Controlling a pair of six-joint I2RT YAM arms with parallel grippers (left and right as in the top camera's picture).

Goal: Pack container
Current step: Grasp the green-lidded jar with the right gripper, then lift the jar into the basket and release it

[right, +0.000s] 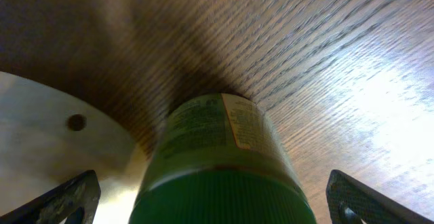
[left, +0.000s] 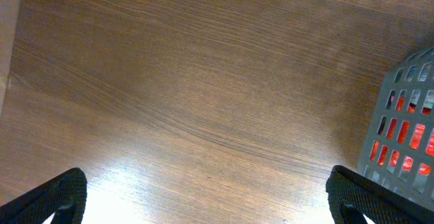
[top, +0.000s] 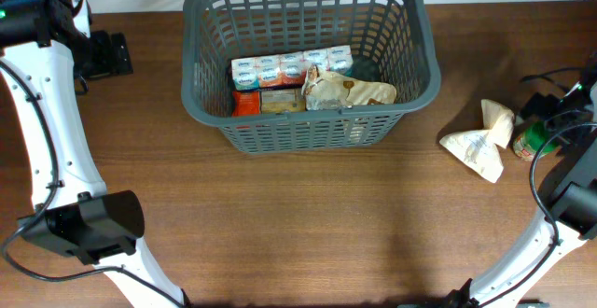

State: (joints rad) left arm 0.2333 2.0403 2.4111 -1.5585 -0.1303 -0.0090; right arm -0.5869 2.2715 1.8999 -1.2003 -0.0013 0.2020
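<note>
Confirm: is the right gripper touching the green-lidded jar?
Apart. Right wrist view: the right gripper stands open, with a narrow gap between each finger and the green-lidded jar.

You've got wide open table (top: 308, 215) in front of the basket (top: 308, 133). Right side's tight though, crumpled bag (top: 480, 145) sits just beside the jar (top: 534, 140).

One grey basket (top: 298, 136), one green-lidded jar (right: 224, 156), two crumpled pale wrappers (top: 478, 145), one orange packet (top: 246, 103), two robot arms (top: 37, 121).

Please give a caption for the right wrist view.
Open right gripper flanking a green-lidded jar on the wooden table.
</note>
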